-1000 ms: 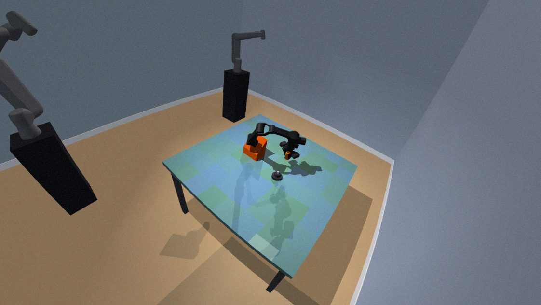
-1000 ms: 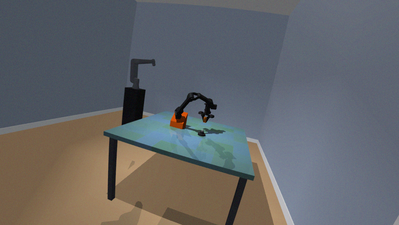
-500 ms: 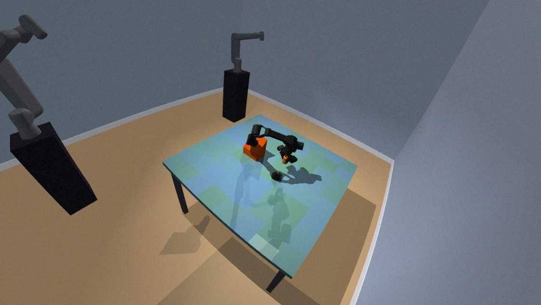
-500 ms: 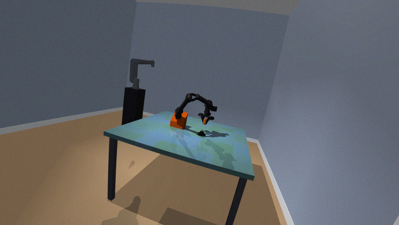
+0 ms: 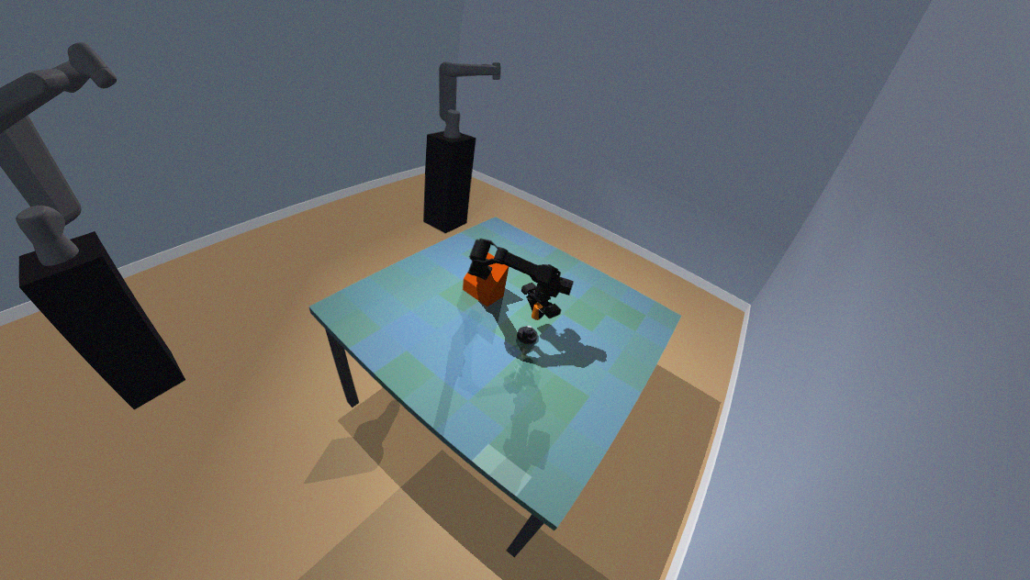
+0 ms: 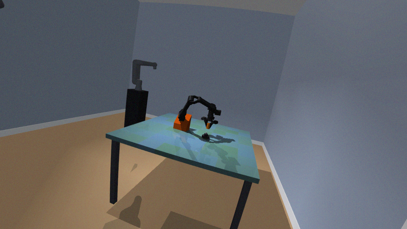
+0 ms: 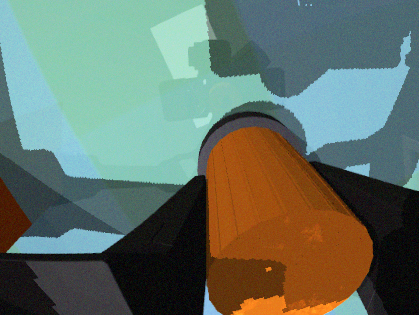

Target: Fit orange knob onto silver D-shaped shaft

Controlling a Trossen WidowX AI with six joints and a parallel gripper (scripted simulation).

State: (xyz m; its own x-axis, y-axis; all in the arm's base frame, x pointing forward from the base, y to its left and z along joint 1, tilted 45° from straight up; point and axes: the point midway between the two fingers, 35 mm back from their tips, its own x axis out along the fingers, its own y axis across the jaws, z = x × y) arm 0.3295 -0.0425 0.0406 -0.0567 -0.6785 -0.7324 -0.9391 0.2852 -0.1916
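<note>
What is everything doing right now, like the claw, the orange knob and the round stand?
Claw: shut on the knob.
Orange knob: held up in the air, off the stand.
Round stand: on the table, no knob fitted.

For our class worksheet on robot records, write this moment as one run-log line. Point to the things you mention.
tool (image 5: 542, 314) (image 6: 208, 127) (image 7: 256, 178): shut on orange knob (image 5: 536, 311) (image 6: 208, 125) (image 7: 279, 184) | knob: above table, off shaft | pedestal (image 5: 527, 335) (image 6: 205, 136) (image 7: 201, 150): on table (image 5: 425, 360) (image 6: 159, 142)
</note>
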